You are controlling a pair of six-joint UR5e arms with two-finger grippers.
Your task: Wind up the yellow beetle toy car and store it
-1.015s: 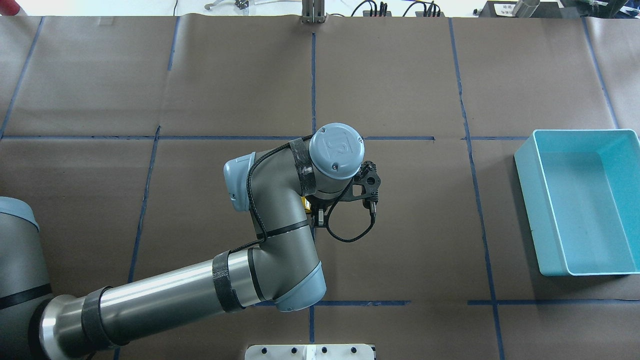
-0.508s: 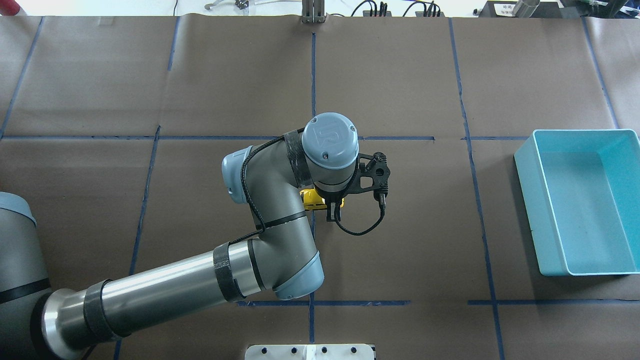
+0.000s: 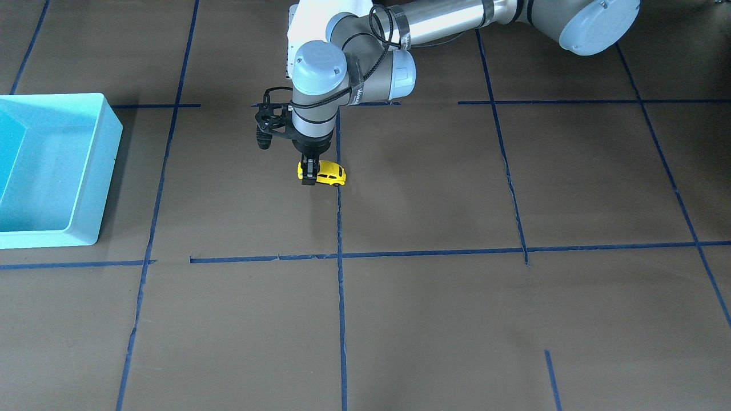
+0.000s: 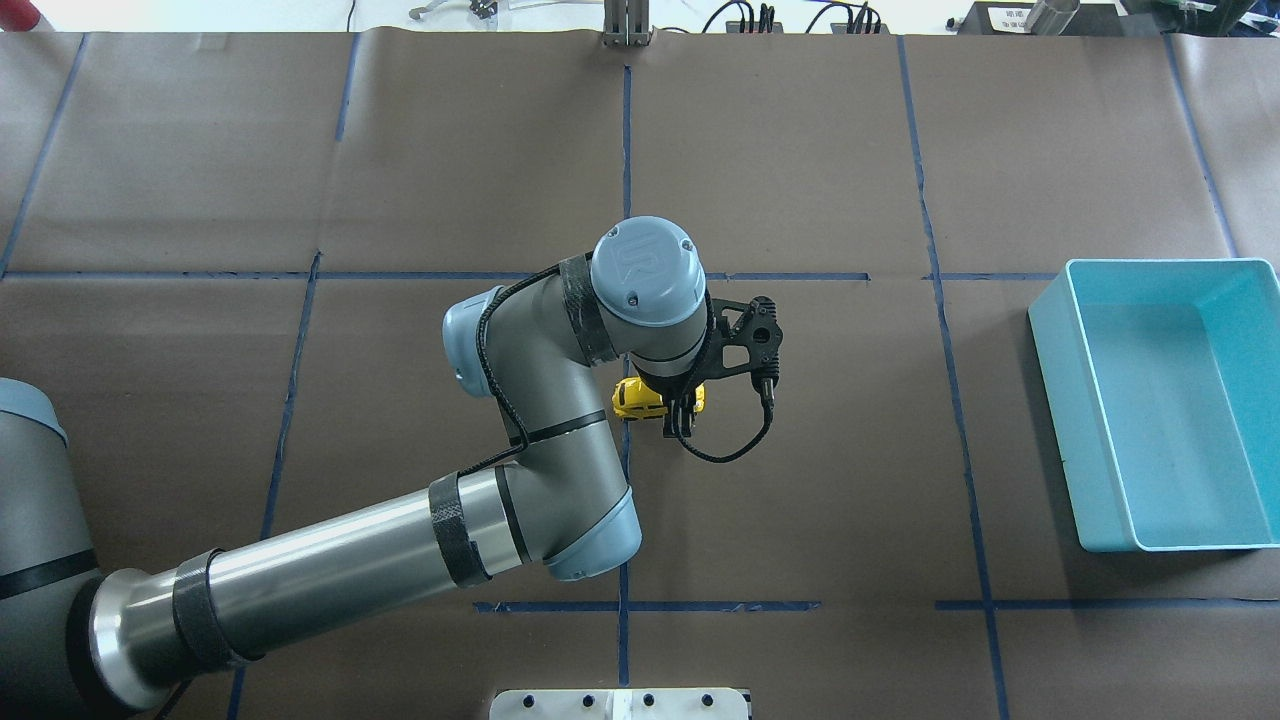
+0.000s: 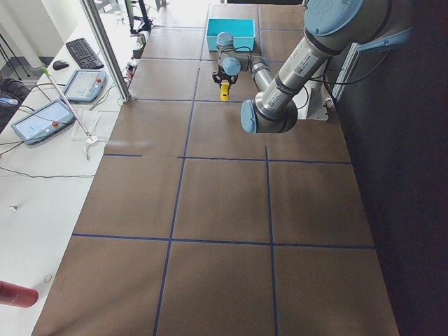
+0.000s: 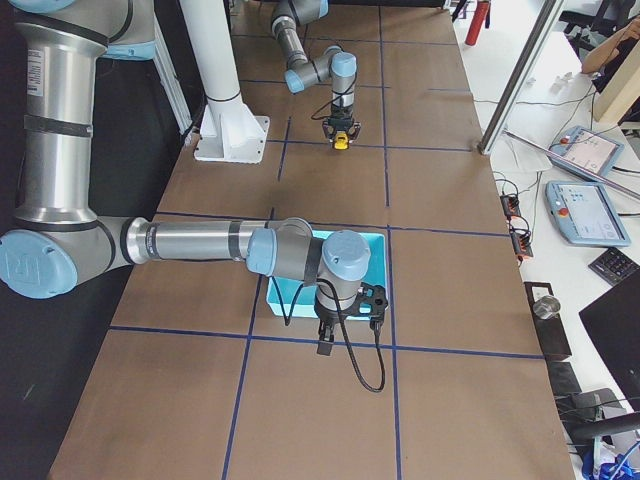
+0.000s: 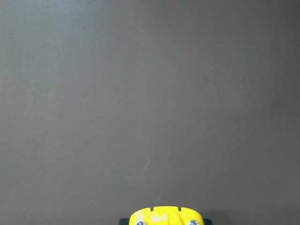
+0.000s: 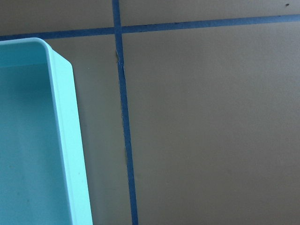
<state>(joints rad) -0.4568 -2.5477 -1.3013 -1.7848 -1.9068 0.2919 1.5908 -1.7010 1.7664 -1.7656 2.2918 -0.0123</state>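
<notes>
**One grasp at frame centre**

One brown-papered table [image 4: 800,150], ruled into squares by blue tape lines [image 4: 627,180], fills the overhead view. The left arm [image 4: 330,580] enters at the lower left of that view and bends up to the centre, with its wrist pointing straight down. The right arm [image 6: 190,242] shows only in the exterior right view, reaching from the left edge to the middle of the frame.

The turquoise bin [image 4: 1082,430] lies at the right edge of the overhead view, well apart from the left arm. In the exterior right view the right arm's wrist stands in front of the bin.

The left gripper [image 3: 309,177] hangs just below the centre of the overhead view, its fingers [image 4: 683,422] drawn in narrow and clamped on one end of the car [image 3: 328,174]. The right gripper [image 6: 325,345] points down just in front of the bin; whether its fingers are spread or closed cannot be told.

The car is at mid-table beside a tape line, its long axis lying across the frame in the front-facing view. It is low over the paper, but whether its wheels touch cannot be told. In the left wrist view its yellow body shows at the bottom edge.
</notes>
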